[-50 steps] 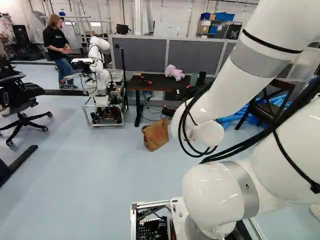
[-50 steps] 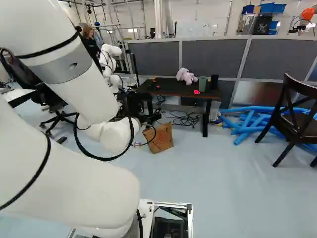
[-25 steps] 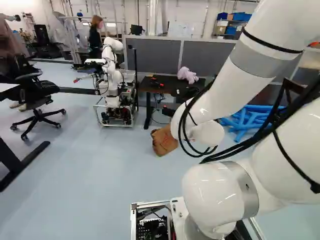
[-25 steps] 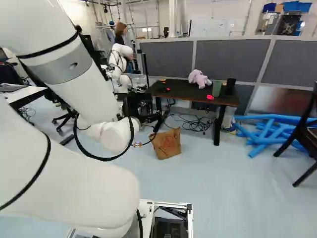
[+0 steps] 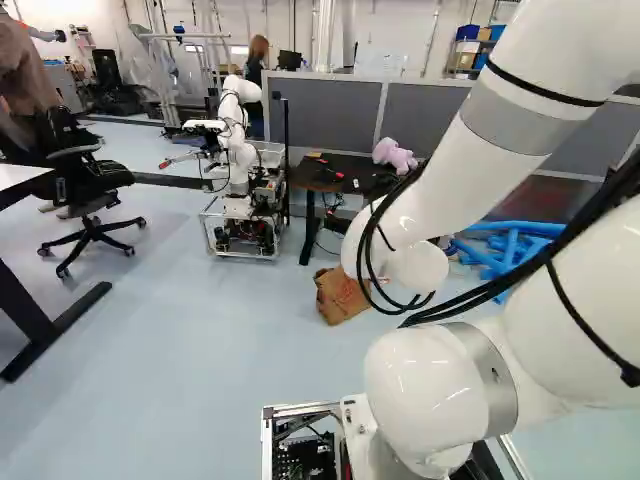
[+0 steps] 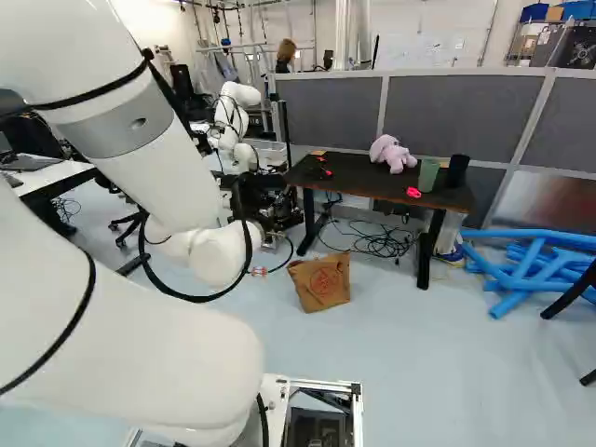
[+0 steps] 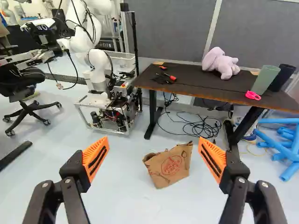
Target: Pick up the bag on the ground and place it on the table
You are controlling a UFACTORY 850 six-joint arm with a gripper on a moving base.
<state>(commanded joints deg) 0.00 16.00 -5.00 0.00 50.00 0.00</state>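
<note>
Pincer (image 7: 153, 138) spread wide and empty; the base (image 6: 358, 410) has moved, bringing the bag (image 7: 172, 167) nearer, though lowering probably remains before any grasp.

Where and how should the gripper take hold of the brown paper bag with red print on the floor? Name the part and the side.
Probably the crumpled top edge, from above, one finger of the open black gripper before the broad printed face, one behind: the bag sits with that edge uppermost, and no handles show.
</note>
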